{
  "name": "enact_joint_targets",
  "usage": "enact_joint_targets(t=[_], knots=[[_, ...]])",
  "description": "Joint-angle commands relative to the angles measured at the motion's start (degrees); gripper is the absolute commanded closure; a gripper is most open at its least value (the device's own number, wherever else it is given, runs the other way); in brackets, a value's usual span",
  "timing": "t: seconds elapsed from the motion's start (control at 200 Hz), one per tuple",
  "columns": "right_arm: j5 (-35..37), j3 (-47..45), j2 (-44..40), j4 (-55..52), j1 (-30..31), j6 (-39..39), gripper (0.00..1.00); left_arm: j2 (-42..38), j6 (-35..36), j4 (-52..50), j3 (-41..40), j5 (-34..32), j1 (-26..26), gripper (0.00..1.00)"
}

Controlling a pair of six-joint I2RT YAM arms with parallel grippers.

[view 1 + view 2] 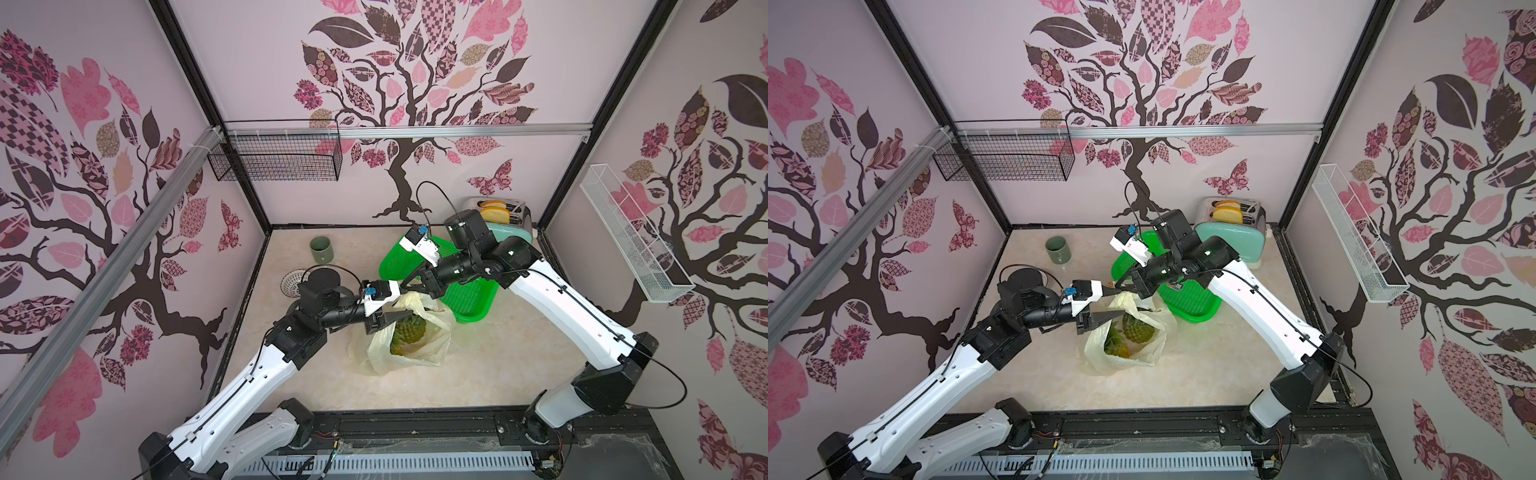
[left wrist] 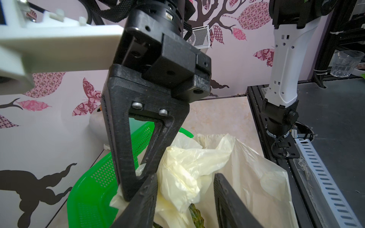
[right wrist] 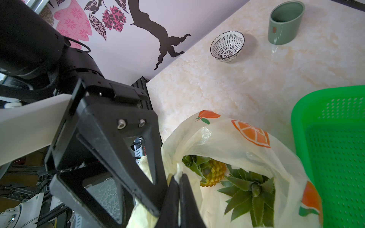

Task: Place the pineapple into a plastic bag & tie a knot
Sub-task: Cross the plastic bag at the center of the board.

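marble tabletop (image 1: pixel 498 365), plastic bag (image 1: pixel 434 349), pineapple (image 1: pixel 409 328) inside

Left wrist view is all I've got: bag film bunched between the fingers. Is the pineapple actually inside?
Observer: Yes. The right wrist view shows the pineapple, green crown included, down in the plastic bag.
Operator: Mouth closed?
Observer: No. In both top views the mouth gapes and the fruit shows through it. Nothing is tied.
Operator: Right arm holding anything?
Observer: The right gripper is shut on the bag's rim film.
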Motion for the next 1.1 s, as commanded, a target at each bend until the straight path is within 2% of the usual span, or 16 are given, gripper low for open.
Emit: enact_joint_targets(t=[0.0, 0.175, 0.305, 0.815, 0.95, 1.095], knots=[[0.02, 1.08, -0.09, -0.39, 0.25, -0.25, 1.00, 0.72, 0.39, -0.47, 1.82, -0.48, -0.52, 0.57], [0.07, 1.19, 0.10, -0.48, 0.29, -0.36, 1.00, 1.58, 0.22, -0.58, 2.36, -1.59, -0.80, 0.85], [0.47, 1.10, 0.00, -0.48, 0.26, -0.43, 1.00, 1.17, 0.43, -1.16, 2.36, -1.74, -0.88, 1.00], [3.15, 0.74, -0.44, 1.28, 0.25, 0.79, 1.00, -8.17, 0.18, -7.59, -5.56, 1.89, -1.17, 1.00], [3.87, 0.76, -0.76, 1.15, 0.24, 0.74, 1.00, -9.96, 0.06, -8.21, -6.90, -0.29, -1.16, 1.00], [4.86, 0.46, -1.53, 1.71, 0.25, 0.86, 1.00, -12.16, -1.59, -5.03, -8.52, -5.72, -1.22, 1.00]])
